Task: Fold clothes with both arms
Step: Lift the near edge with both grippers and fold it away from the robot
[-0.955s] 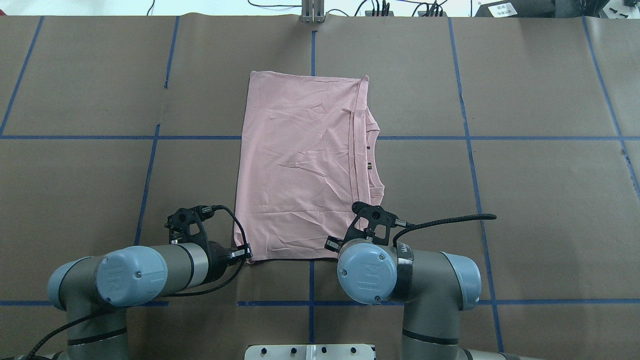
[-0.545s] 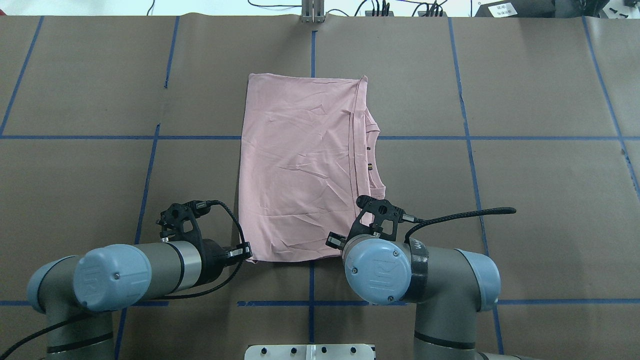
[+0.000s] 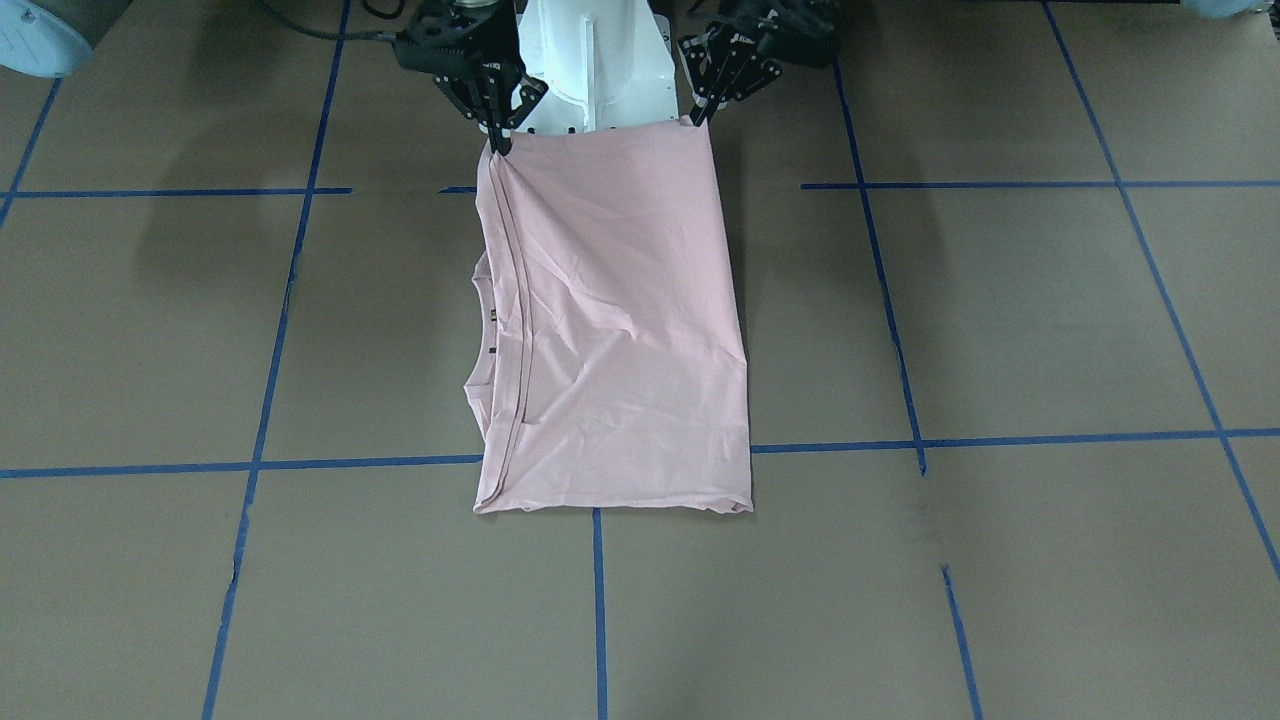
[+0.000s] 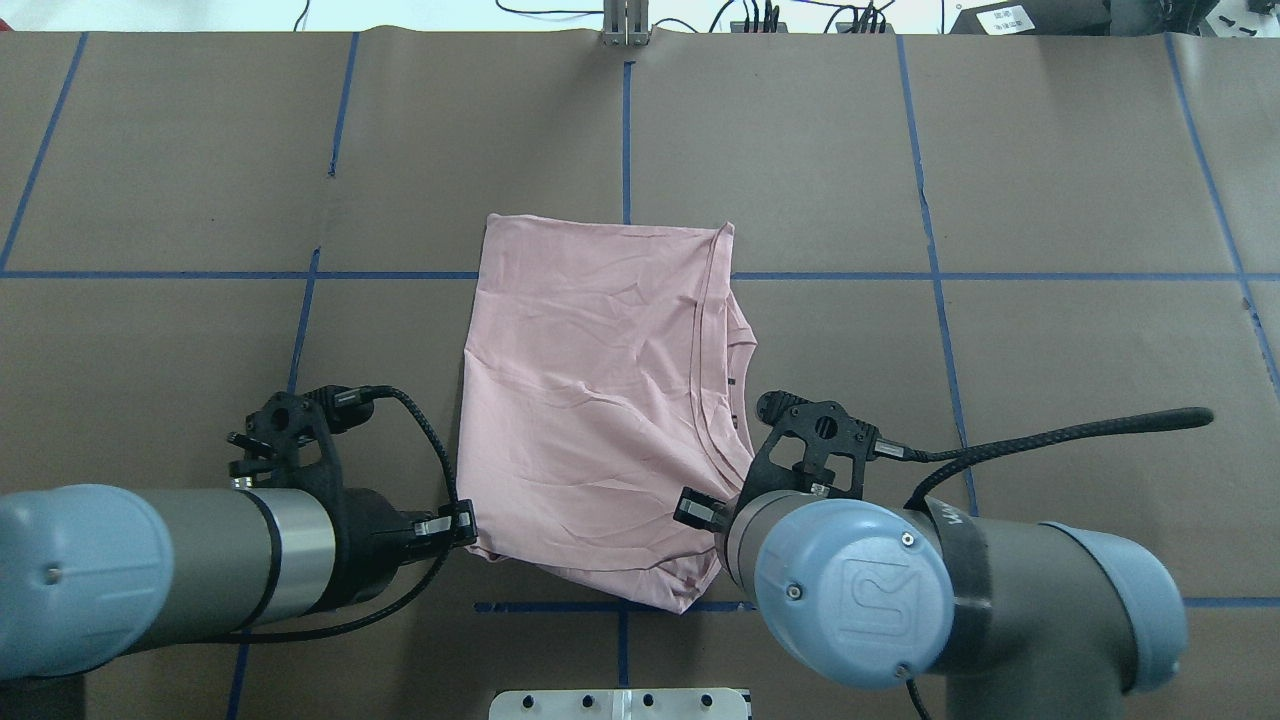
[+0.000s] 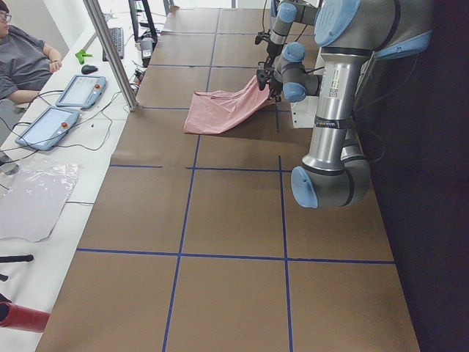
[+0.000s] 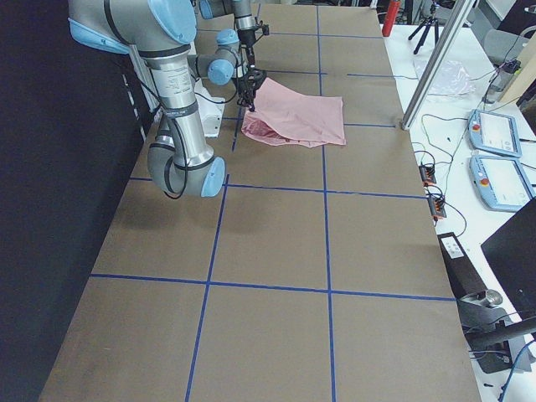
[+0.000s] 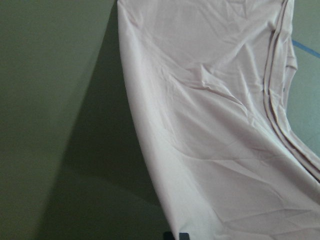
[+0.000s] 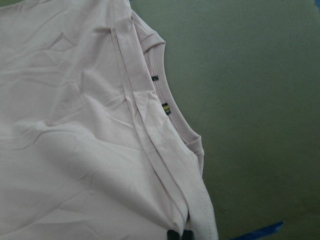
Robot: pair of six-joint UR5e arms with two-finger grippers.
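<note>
1. The shirt [image 4: 590, 400] sits at the middle of the table [image 4: 1050, 150], in front of the robot base. Its far edge rests flat on the surface. Its near edge is raised, so the cloth slopes down and away from the robot.

2. The left gripper [image 3: 694, 118] is pinched closed on the near corner on the robot's left. The right gripper [image 3: 500, 143] is pinched closed on the near corner on the robot's right. Both hold at about the same height, which keeps the raised edge stretched between them with only a shallow sag.

3. The corner grips serve the fold. Although the far edge is sliding over the table toward the robot, the near edge can probably be carried forward over it without bunching.

4. A hem [image 8: 131, 100] lies beside the collar [image 8: 177, 120] on the robot's right, which suggests that one fold is already made. The present step appears to be the next fold, not yet laid down.
</note>
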